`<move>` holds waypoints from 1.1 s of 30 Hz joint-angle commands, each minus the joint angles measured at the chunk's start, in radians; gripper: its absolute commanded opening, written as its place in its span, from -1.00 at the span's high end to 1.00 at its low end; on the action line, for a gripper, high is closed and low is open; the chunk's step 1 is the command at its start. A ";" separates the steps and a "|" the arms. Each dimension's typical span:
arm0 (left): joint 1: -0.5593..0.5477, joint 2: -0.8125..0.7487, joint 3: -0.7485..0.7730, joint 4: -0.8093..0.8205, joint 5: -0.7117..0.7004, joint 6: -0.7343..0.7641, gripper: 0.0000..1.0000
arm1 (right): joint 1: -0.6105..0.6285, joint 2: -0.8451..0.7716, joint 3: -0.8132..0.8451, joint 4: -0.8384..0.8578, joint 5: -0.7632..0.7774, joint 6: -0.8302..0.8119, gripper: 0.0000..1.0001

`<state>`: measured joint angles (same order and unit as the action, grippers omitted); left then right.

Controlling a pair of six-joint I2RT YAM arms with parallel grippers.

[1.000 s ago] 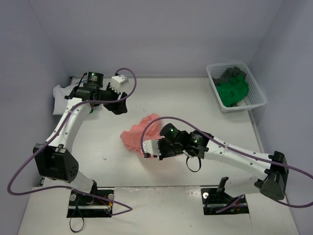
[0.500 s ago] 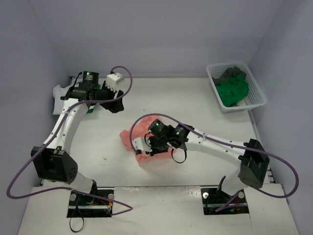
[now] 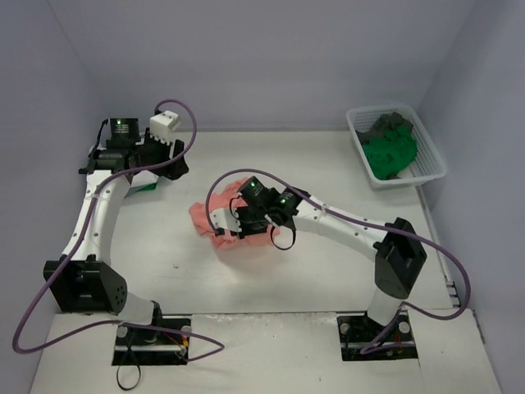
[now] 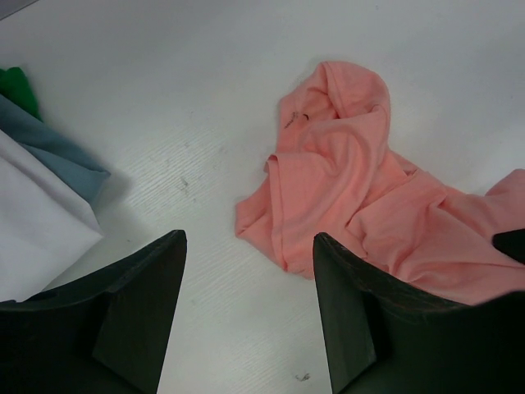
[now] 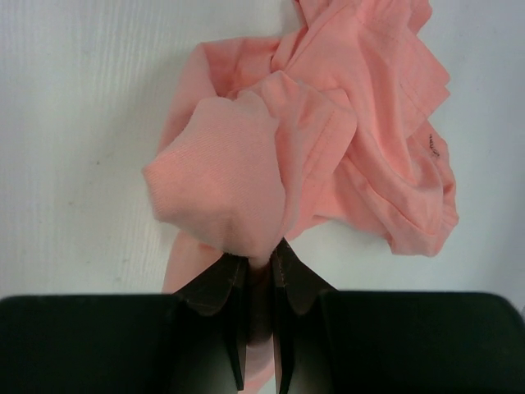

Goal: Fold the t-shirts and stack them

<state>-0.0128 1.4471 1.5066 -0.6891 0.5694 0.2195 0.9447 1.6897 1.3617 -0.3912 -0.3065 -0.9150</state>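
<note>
A crumpled salmon pink t-shirt (image 3: 203, 218) lies on the white table left of centre. My right gripper (image 3: 229, 230) is low over it and shut on a bunched fold of that shirt (image 5: 246, 197), which is pinched between the jaws (image 5: 261, 256). My left gripper (image 3: 174, 162) hangs open at the back left, above the table, with bare table between its fingers (image 4: 248, 240) and the salmon shirt (image 4: 344, 197) lying ahead of them. Beside it lies a folded stack: a white shirt (image 4: 33, 222), a teal one (image 4: 61, 156) and a green one (image 4: 16, 86).
A white mesh basket (image 3: 410, 182) stands at the back right, holding a green t-shirt (image 3: 390, 152) and a dark grey one (image 3: 390, 123). Purple cables loop over both arms. Side walls close in on the left and right.
My right arm has swung left and away from the near edge, dragging the salmon shirt leftward in its shut jaws. My left arm has pulled back towards the left wall.
</note>
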 commanded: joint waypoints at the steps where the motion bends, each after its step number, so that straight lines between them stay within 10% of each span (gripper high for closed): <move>1: 0.005 -0.013 0.012 0.063 0.033 -0.016 -0.15 | -0.024 0.030 0.085 0.048 -0.037 -0.041 1.00; 11: 0.007 0.059 -0.072 0.121 0.106 -0.032 -0.13 | -0.084 0.107 0.197 0.061 -0.092 -0.033 1.00; 16: 0.004 0.201 -0.060 0.151 0.162 -0.092 0.79 | -0.087 0.100 0.183 0.066 -0.085 -0.028 1.00; 19: -0.003 0.295 -0.016 0.158 0.190 -0.126 1.00 | -0.087 0.096 0.172 0.068 -0.083 -0.021 1.00; 33: -0.093 0.547 0.058 0.188 0.170 -0.174 1.00 | -0.089 0.085 0.174 0.072 -0.077 0.004 1.00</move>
<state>-0.0788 2.0037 1.5055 -0.5457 0.7429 0.0578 0.8570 1.8069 1.5078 -0.3664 -0.3679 -0.9222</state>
